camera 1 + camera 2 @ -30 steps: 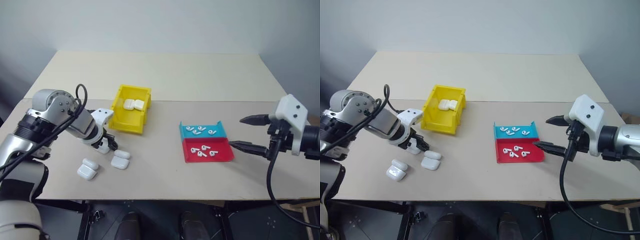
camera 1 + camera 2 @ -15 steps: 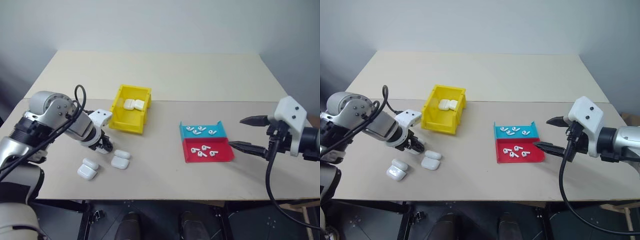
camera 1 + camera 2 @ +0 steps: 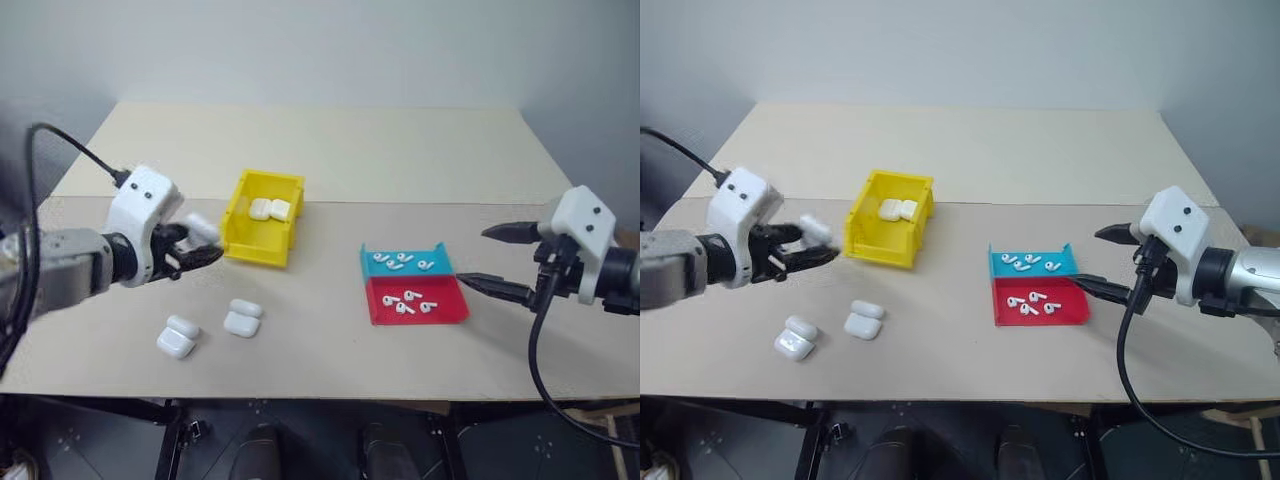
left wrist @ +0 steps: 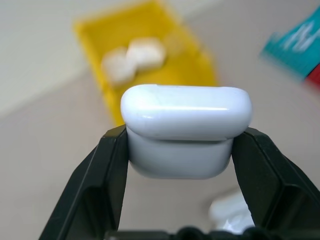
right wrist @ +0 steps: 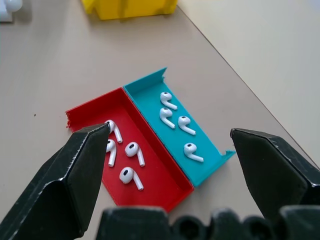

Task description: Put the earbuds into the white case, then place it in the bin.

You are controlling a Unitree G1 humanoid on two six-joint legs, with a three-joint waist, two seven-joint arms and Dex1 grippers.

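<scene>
My left gripper is shut on a white case, held open and level above the table just left of the yellow bin. The left wrist view shows the case pinched between both black fingers. Two more cases lie inside the bin. Earbuds lie in a blue tray, and others in a red tray. My right gripper hovers open just right of the trays, nothing between its fingers.
Two spare white cases lie on the table near its front left, each with its lid open. The table's far half is bare, and its right edge runs close behind my right arm.
My left gripper closed on a case lying on the table, lifted it and turned from pointing down to pointing at a slant. The right arm has kept still.
</scene>
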